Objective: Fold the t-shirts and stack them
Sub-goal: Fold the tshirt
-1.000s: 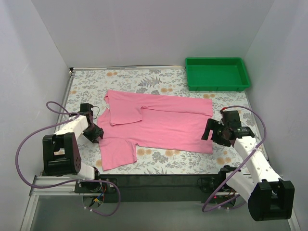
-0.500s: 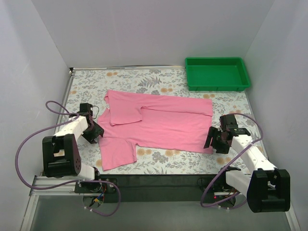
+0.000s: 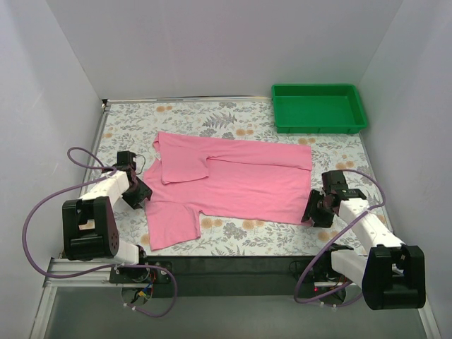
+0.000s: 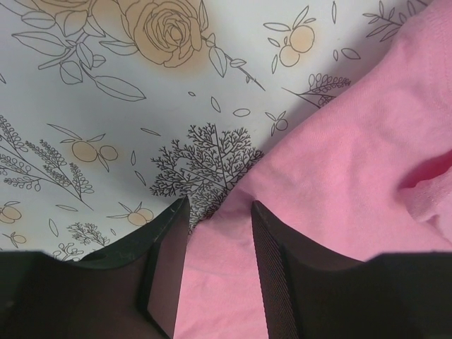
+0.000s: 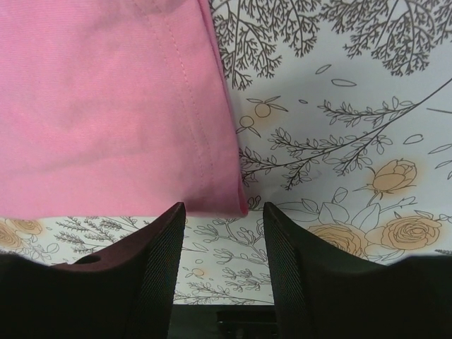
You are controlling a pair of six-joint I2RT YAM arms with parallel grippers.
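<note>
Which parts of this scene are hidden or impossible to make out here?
Top view: the right gripper hides its fingertips with its own body, so whether they touch the t-shirt at its corner cannot be told.
Left wrist view: the left gripper straddles the shirt's edge; the frame's bottom edge cuts off the fabric farther back between the fingers.
Top view: the green tray hides a strip of its floor behind its near wall.
</note>
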